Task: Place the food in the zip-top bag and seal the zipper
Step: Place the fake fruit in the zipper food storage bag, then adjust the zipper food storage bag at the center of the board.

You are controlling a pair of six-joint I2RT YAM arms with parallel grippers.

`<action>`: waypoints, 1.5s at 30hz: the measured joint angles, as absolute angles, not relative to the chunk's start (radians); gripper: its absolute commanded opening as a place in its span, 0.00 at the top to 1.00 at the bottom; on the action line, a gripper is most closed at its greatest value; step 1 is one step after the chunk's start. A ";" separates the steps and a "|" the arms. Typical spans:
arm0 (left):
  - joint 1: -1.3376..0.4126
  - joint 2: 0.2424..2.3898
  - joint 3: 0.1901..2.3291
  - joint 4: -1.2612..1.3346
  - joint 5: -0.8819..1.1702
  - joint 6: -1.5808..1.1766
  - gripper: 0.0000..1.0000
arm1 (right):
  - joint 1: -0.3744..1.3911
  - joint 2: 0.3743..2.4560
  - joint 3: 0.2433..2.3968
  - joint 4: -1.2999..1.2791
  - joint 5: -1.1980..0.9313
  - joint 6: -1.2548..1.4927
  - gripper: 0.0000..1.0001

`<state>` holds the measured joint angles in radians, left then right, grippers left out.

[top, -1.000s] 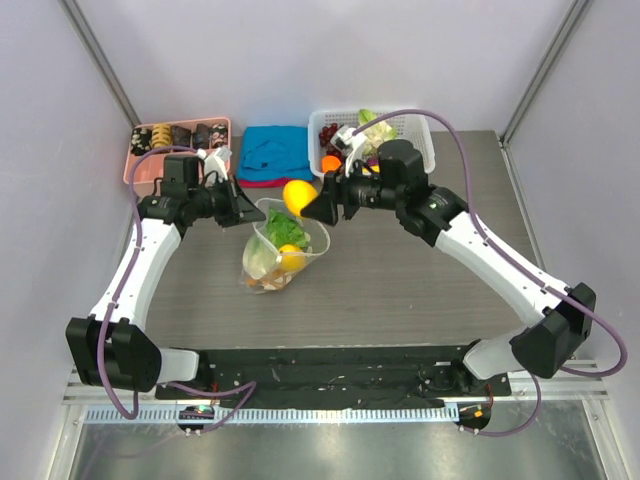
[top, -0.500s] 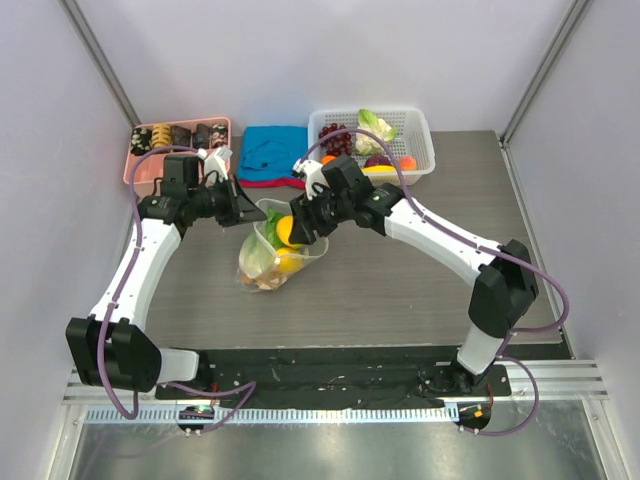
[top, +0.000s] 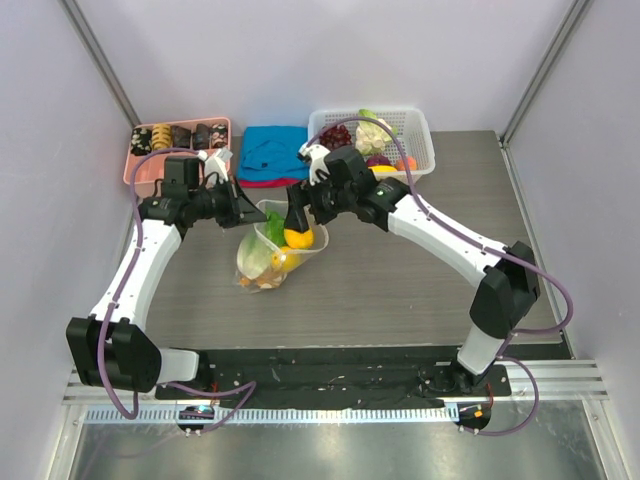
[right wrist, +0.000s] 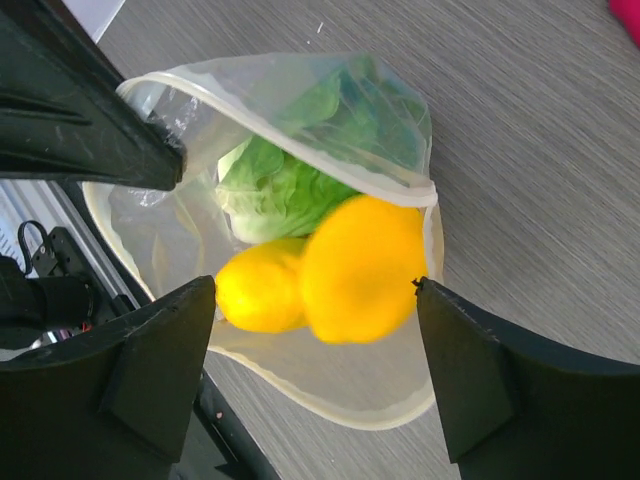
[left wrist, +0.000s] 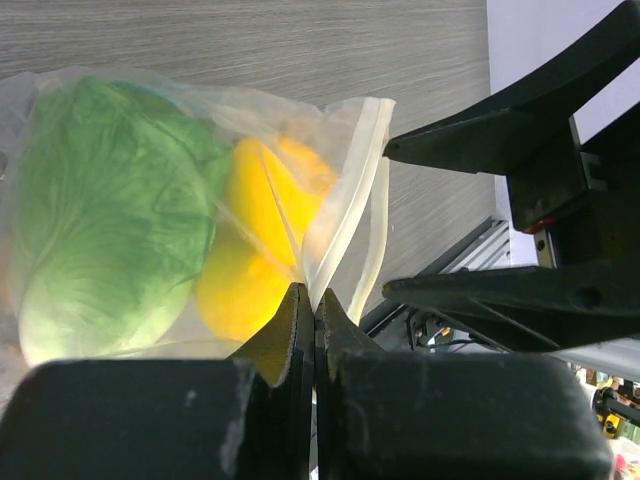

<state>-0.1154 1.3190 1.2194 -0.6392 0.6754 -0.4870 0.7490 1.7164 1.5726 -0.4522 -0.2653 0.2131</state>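
Observation:
The zip-top bag lies open-mouthed on the table, and my left gripper is shut on its rim. The whitish zipper strip runs along the mouth. Inside are green lettuce, a yellow fruit and an orange knobbly piece. My right gripper hangs over the mouth with its jaws wide open. A yellow-orange fruit, blurred, sits loose between the open fingers at the bag's mouth.
A white lattice basket with more toy fruit stands at the back right. A pink tray of dark snacks is at the back left. A blue cloth lies between them, just behind the bag.
My right gripper carried the yellow-orange fruit from above the bag's far edge down to its mouth and opened. The fruit is now loose at the mouth. My left gripper kept its hold.

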 measured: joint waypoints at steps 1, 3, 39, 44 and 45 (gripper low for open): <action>-0.115 1.319 1.219 -0.639 0.676 -0.488 1.00 | 0.749 1.711 1.573 -0.455 -0.268 0.211 0.09; -0.115 1.319 1.219 -0.639 0.677 -0.490 1.00 | 0.749 1.697 1.569 -0.467 -0.271 0.203 0.09; -0.109 1.319 1.219 -0.674 0.704 -0.428 1.00 | 0.575 1.698 1.273 -0.379 -0.529 0.437 0.99; -0.123 1.291 1.238 -0.752 0.714 -0.337 1.00 | 0.575 1.690 1.390 -0.433 -0.547 0.421 0.99; -0.133 1.277 1.245 -0.770 0.712 -0.319 0.99 | 0.575 1.686 1.428 -0.452 -0.555 0.408 0.99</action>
